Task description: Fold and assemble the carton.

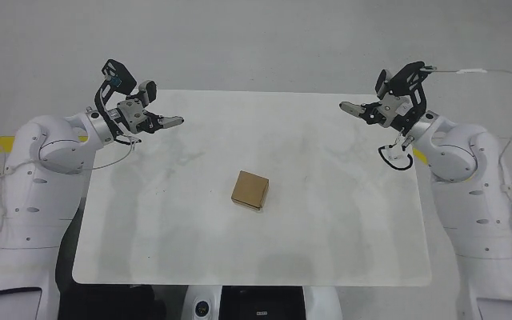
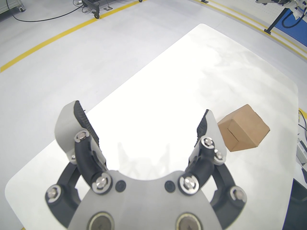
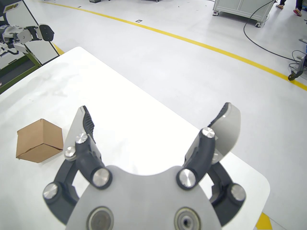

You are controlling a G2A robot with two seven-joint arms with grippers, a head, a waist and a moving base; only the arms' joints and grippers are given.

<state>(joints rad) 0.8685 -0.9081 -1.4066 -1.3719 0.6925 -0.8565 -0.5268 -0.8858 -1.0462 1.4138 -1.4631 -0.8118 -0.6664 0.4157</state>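
Sitting closed as a cube, the carton [image 1: 250,190] is resting on the table [image 1: 336,240], well apart from both sets of jaws. Left gripper [image 1: 174,122] and right gripper [image 1: 347,106] are gaping wide, holding nothing. Assembly is looking finished; one flap seam may be needing pressing.

White arms [image 1: 60,148], black linkages [image 2: 86,155], silver screws [image 2: 102,183]

Open bench [image 1: 160,232] all round the carton [image 1: 250,190], lone obstacle near the middle. Left tool [image 1: 178,121] and right tool [image 1: 346,106] well apart, at far corners.
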